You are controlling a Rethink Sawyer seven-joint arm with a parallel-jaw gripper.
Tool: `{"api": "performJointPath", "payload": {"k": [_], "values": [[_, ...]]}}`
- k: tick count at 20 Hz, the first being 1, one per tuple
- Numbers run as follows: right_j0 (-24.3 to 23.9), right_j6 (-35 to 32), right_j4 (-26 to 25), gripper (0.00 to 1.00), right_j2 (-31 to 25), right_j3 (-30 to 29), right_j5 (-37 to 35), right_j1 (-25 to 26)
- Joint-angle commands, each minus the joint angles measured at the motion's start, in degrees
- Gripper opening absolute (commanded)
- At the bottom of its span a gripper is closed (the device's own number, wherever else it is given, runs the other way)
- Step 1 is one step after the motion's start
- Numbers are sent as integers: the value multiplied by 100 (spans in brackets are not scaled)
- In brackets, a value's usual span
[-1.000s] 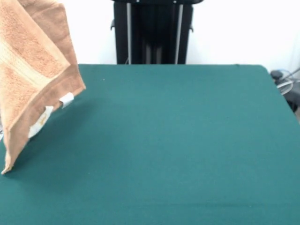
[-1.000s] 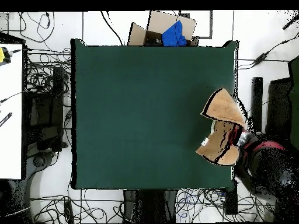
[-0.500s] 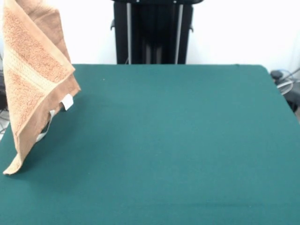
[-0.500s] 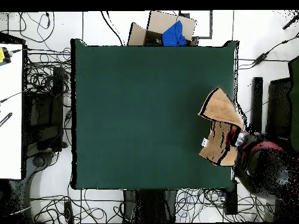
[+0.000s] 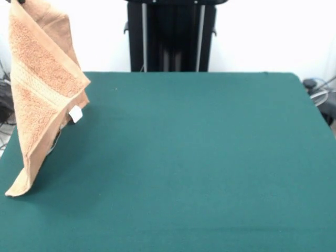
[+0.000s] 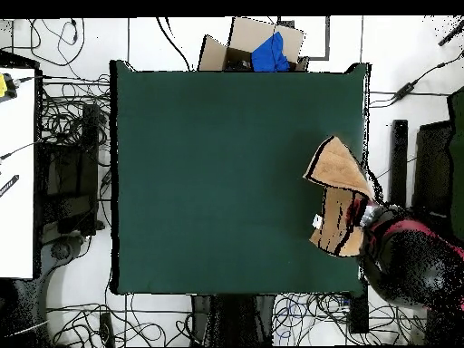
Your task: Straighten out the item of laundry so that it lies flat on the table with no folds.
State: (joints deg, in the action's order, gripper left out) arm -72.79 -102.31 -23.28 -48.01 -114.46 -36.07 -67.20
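Observation:
The item of laundry, an orange-tan terry towel, hangs folded from above at the left of the front view. Its top runs out of the picture and its lowest corner rests on the green table. A small white tag sticks out at its edge. In the overhead view the towel sits bunched at the table's right edge. My gripper is right beside it at the end of the red and black arm, shut on the towel's top; its tips are hidden by cloth.
The towel hangs close to the table's side edge. A cardboard box with something blue in it stands beyond one table end. Cables cover the floor around, and a white desk lies off the opposite side.
The hanging towel has shifted a little further in over the table and turned slightly. Its lowest corner stays on the table.

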Motion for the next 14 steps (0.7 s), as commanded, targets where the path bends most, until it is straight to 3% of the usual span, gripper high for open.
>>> {"api": "performJointPath", "payload": {"k": [1, 14], "values": [[331, 348, -344, 0, -88, -695, 352, 121], [894, -260, -171, 0, 277, -605, 222, -48]]}}
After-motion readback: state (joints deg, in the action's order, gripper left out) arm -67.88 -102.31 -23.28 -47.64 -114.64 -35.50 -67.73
